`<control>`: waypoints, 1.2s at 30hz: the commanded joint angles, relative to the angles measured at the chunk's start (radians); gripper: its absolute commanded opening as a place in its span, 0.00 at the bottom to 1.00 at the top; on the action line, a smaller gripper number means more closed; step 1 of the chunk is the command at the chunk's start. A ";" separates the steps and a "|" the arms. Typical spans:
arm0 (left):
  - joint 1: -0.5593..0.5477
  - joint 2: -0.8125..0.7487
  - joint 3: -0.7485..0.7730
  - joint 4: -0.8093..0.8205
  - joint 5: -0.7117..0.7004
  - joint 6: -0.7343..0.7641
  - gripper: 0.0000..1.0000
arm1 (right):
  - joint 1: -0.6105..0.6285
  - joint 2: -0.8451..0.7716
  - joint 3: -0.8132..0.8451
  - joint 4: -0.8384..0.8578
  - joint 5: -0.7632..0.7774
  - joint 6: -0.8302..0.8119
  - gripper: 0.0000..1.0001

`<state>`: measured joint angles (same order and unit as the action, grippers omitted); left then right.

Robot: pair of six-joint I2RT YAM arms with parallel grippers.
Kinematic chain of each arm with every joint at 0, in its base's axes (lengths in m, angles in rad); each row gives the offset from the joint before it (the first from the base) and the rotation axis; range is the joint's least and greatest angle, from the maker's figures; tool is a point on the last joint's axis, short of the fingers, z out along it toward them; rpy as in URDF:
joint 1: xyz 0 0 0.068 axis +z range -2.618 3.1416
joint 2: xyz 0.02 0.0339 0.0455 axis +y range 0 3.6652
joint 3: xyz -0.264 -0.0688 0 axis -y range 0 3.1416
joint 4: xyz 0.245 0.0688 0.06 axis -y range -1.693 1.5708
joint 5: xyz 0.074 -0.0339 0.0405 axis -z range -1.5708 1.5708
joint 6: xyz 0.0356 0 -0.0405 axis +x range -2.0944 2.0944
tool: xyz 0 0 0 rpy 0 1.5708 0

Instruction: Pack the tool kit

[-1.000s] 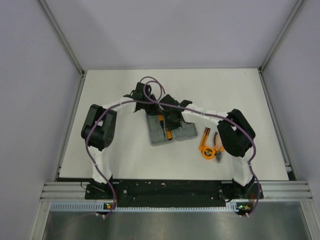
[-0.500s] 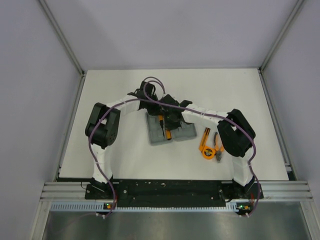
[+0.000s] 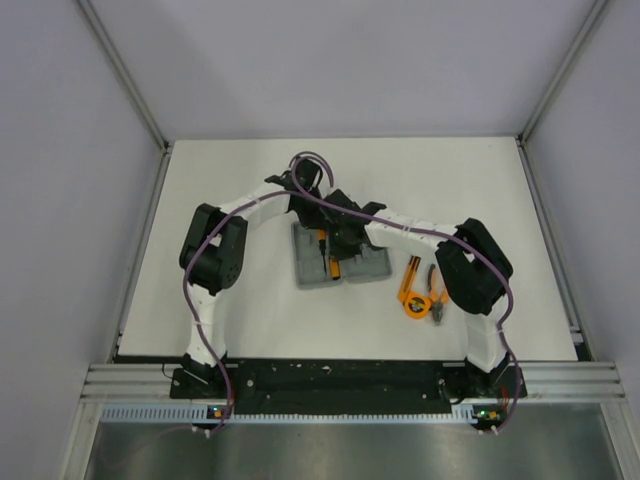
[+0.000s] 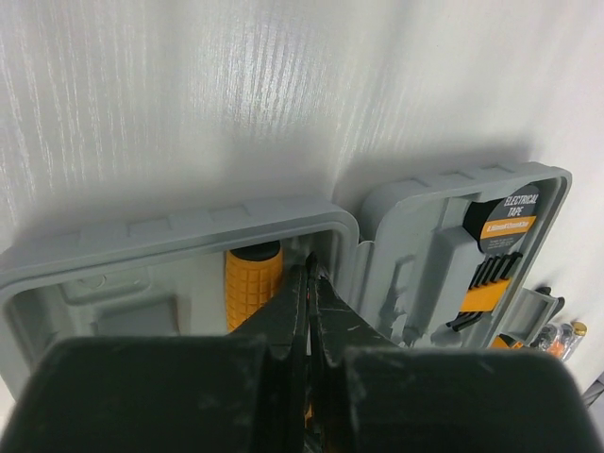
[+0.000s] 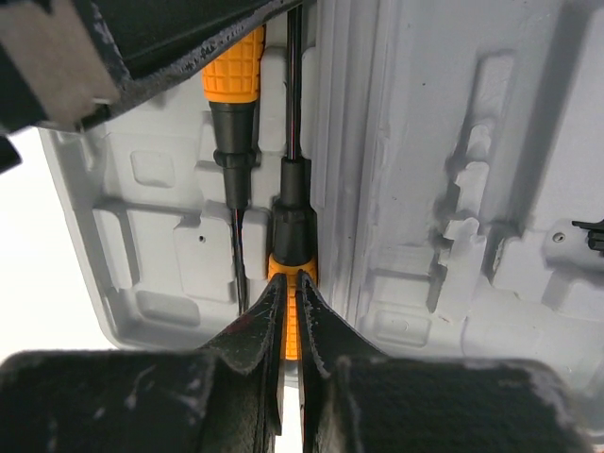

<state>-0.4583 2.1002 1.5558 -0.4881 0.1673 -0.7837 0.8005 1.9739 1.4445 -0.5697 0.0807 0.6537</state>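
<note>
The grey case (image 3: 372, 262) lies open in the middle of the table, and its ribbed inside (image 5: 444, 189) fills the right wrist view. In its left half lie two orange-and-black screwdrivers side by side. My right gripper (image 5: 291, 280) is shut, its tips resting on the orange handle (image 5: 291, 316) of the right screwdriver. My left gripper (image 4: 311, 276) is shut, its tips down at the case's middle ridge beside the other screwdriver's orange handle (image 4: 252, 283). A roll marked electrical tape (image 4: 508, 219) sits in the right half.
The pliers (image 3: 436, 292), a round orange tape measure (image 3: 411, 304) and another orange tool (image 3: 411, 269) lie on the table right of the case, close to my right arm's elbow. Both arms meet over the case. Frame posts stand at the back corners.
My left arm has swung right, its elbow and wrist now closer to the case. The right gripper and the case have hardly moved.
</note>
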 commanded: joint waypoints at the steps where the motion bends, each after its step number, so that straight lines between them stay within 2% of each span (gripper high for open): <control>1: -0.016 0.061 0.029 -0.101 -0.092 0.011 0.00 | 0.009 0.031 -0.050 -0.019 -0.022 0.006 0.04; 11: -0.016 0.095 0.016 -0.141 -0.094 0.018 0.00 | 0.008 0.052 -0.055 -0.015 -0.038 0.021 0.03; 16: -0.016 0.064 0.035 -0.129 -0.074 0.024 0.00 | 0.008 0.023 -0.038 -0.013 -0.030 0.024 0.03; 23: -0.011 -0.051 0.115 -0.109 -0.028 0.052 0.23 | 0.006 -0.075 0.030 -0.012 0.050 0.004 0.04; 28: -0.003 -0.150 0.081 -0.064 -0.023 0.058 0.27 | 0.006 -0.158 0.033 0.007 0.123 0.017 0.05; 36: 0.009 -0.279 -0.016 -0.027 -0.025 0.087 0.38 | -0.012 -0.300 -0.088 0.010 0.249 0.058 0.15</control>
<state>-0.4576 1.9102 1.5845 -0.5587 0.1448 -0.7296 0.7982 1.7714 1.4147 -0.5652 0.2306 0.6853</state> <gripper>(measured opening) 0.361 0.128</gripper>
